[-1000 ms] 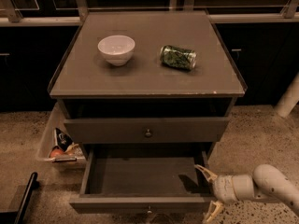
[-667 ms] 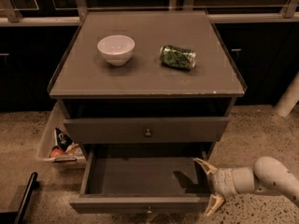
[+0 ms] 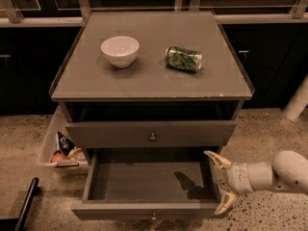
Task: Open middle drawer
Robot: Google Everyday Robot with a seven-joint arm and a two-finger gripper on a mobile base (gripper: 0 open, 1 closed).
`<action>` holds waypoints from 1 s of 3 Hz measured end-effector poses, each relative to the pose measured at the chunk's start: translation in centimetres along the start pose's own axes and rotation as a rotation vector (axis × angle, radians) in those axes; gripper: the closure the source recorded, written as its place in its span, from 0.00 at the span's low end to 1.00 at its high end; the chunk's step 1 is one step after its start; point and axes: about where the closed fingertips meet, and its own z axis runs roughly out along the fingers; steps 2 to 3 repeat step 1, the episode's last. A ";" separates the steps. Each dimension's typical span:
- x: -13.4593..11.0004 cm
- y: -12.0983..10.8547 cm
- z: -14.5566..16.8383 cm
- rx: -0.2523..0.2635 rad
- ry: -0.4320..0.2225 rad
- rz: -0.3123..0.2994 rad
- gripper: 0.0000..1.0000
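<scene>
The middle drawer (image 3: 144,181) is pulled far out of the grey-brown cabinet; it is empty, and its small round knob (image 3: 153,216) shows on the front at the bottom of the view. My gripper (image 3: 219,182) is just off the drawer's right side wall, beside the front right corner. Its pale fingers (image 3: 215,158) are spread wide and hold nothing. The gripper's shadow falls on the drawer floor. The drawer above (image 3: 152,137) has a round knob, and its front stands slightly out under the tabletop.
A white bowl (image 3: 120,50) and a green can on its side (image 3: 183,58) lie on the cabinet top (image 3: 149,81). A clear bin with snack packets (image 3: 60,150) sits on the floor at the left. A black bar (image 3: 25,207) lies at lower left. Dark cabinets stand behind.
My gripper has moved a little up in the view, rising away from the floor. The drawer and the things on top have not moved.
</scene>
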 end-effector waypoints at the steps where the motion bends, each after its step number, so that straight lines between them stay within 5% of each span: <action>1: -1.2 -1.0 -1.4 0.017 0.011 -0.029 0.00; 3: -1.2 -1.0 -1.4 0.017 0.011 -0.029 0.00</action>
